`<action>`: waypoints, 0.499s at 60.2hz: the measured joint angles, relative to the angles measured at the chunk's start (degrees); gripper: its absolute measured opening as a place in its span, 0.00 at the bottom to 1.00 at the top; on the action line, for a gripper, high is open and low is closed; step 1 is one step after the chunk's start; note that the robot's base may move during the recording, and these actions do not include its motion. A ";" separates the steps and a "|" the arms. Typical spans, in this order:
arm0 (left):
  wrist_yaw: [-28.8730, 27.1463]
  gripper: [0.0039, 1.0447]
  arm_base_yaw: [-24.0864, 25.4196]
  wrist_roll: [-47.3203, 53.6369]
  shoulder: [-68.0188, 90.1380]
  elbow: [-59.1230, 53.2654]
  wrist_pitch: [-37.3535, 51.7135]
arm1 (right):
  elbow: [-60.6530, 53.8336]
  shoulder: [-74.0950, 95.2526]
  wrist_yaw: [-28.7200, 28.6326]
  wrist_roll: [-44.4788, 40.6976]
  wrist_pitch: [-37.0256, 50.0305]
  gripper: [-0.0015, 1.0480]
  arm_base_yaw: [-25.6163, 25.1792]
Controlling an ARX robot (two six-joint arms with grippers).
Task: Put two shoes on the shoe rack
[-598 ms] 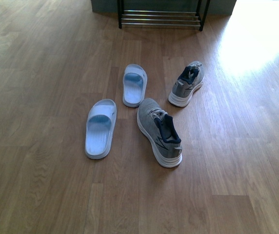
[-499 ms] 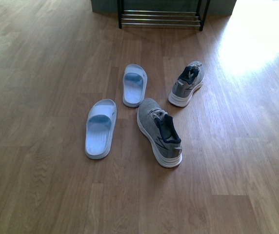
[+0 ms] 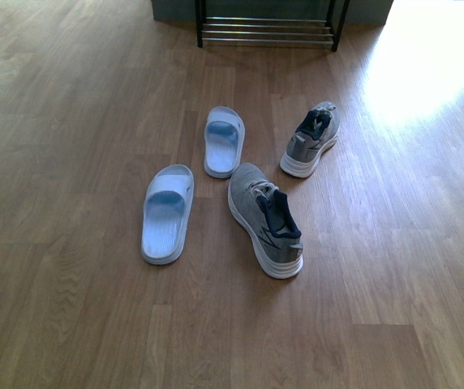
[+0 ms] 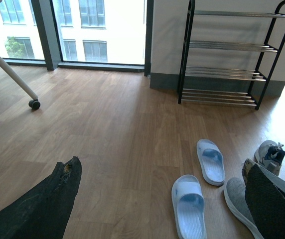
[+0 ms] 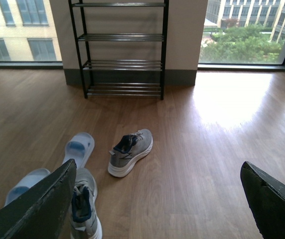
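Now left gripper [image 4: 161, 167] and right gripper [image 5: 157, 168] gape empty; the grey knit white-soled sneaker [image 3: 258, 212] looks soft, light: grab its heel.

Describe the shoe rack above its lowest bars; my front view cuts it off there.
Observer: The right wrist view shows the shoe rack, all but the top of its frame. It has four tiers of bars, and there is no shoe on any of them.
Operator: Report my hands; neither shows in the front view.
Observer: The left hand is open, with nothing in its grip.
Operator: Now the right.
Observer: The right hand is open too and holds nothing.
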 joint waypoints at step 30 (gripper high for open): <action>0.00 0.91 0.00 0.00 0.00 0.00 0.00 | 0.00 0.00 0.00 0.00 0.00 0.91 0.00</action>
